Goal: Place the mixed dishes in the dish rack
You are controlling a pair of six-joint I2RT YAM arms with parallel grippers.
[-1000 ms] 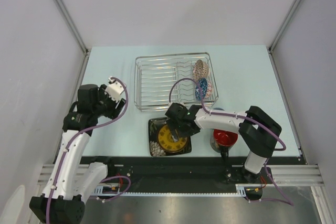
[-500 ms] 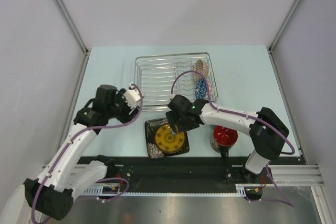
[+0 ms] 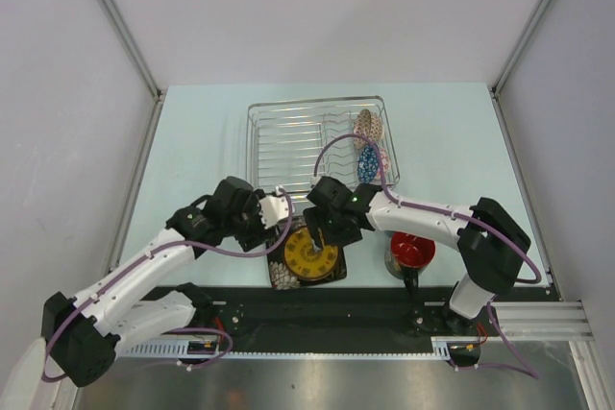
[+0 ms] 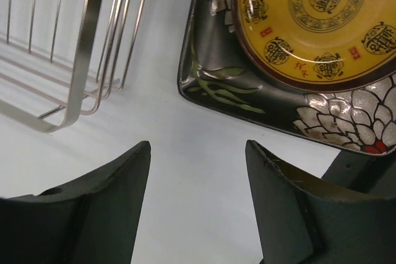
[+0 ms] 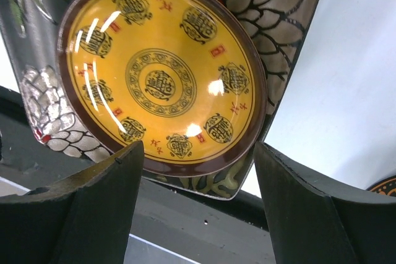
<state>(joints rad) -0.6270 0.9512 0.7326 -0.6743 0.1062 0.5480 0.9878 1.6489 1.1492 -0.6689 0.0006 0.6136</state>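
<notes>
The square black plate (image 3: 309, 254) with a separate yellow round plate on it lies flat by the table's front edge, its near corner over the black rail. My right gripper (image 3: 318, 237) hovers open over it, and in the right wrist view the plate (image 5: 162, 73) fills the space just ahead of the right gripper (image 5: 198, 153). My left gripper (image 3: 280, 227) is open and empty at the plate's left side, where the left gripper (image 4: 198, 153) faces bare table short of the plate (image 4: 297, 47). In the dish rack (image 3: 288, 146) stand the speckled bowl (image 3: 364, 127) and the blue cup (image 3: 368, 162). The dark mug (image 3: 411, 252) sits right of the plate.
The rack's near wire corner (image 4: 68, 78) is just left of the plate. The black base rail (image 3: 317, 300) runs along the table's front edge beneath the plate's corner. White walls enclose the table on three sides.
My left arm has swung right from the table's left side to the plate's left edge. My right gripper has shifted slightly above the plate.
</notes>
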